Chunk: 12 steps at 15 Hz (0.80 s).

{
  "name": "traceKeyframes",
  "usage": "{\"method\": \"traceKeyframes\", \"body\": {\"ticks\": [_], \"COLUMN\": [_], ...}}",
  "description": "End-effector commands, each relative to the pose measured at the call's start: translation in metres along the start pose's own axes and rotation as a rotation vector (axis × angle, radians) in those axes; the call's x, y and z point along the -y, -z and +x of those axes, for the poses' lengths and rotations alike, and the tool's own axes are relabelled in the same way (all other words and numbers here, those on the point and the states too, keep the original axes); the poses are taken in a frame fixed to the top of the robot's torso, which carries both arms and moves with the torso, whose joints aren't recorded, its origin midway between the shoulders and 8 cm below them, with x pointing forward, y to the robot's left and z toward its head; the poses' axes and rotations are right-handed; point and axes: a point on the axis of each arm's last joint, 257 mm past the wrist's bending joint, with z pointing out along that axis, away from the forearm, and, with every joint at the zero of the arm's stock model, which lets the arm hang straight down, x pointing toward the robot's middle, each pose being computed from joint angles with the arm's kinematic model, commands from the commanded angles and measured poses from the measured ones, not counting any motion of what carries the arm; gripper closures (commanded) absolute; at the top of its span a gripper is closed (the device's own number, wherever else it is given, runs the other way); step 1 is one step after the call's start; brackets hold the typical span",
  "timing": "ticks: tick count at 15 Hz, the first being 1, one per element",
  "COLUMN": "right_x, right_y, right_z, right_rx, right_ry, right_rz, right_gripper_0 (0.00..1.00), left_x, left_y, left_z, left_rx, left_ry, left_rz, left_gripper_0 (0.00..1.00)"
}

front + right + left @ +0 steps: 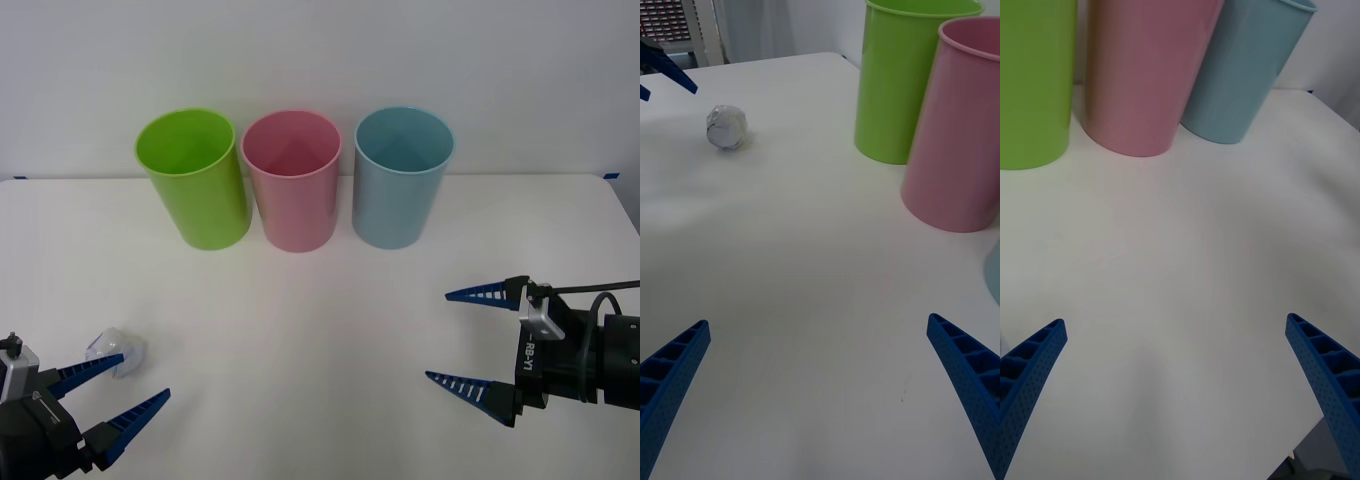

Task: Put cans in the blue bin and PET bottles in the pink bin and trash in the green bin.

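While the trash (117,349) sits loose on the white tabletop (320,330), I see my left gripper (123,389) right beside it with fingers spread wide.

One blue left finger (88,372) points at the wad and, from the front, appears to touch or overlap its near edge; I cannot tell which. At the far side of the tabletop stand the green bin (195,178), the pink bin (292,180) and the blue bin (401,176) in a row, upright, well apart from the wad. My right gripper (462,340) hangs well above the tabletop on the right, fingers wide open, holding nothing.
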Motion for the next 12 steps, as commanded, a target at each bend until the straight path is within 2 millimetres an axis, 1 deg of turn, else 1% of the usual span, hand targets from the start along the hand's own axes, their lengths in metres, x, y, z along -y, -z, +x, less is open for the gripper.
{"method": "traceKeyframes", "body": {"ticks": [1, 7, 8, 9, 12], "right_x": [0.000, 0.000, 0.000, 0.000, 0.000], "right_y": [0.000, 0.000, 0.000, 0.000, 0.000], "right_z": [0.000, 0.000, 0.000, 0.000, 0.000], "right_rx": [0.000, 0.000, 0.000, 0.000, 0.000], "right_ry": [0.000, 0.000, 0.000, 0.000, 0.000], "right_rz": [0.000, 0.000, 0.000, 0.000, 0.000], "right_gripper_0": [0.00, 0.00, 0.00, 0.00, 0.00], "left_x": [0.000, 0.000, -0.012, -0.015, -0.018], "left_y": [0.000, 0.000, 0.006, 0.009, 0.009], "left_z": [0.000, 0.000, 0.004, 0.002, 0.000], "left_rx": [0.000, 0.000, -0.018, -0.021, -0.020], "left_ry": [0.000, 0.000, -0.012, -0.022, -0.008], "left_rz": [0.000, 0.000, -0.029, -0.037, -0.044], "left_gripper_0": [0.00, 0.00, 0.00, 0.00, 0.00]}}
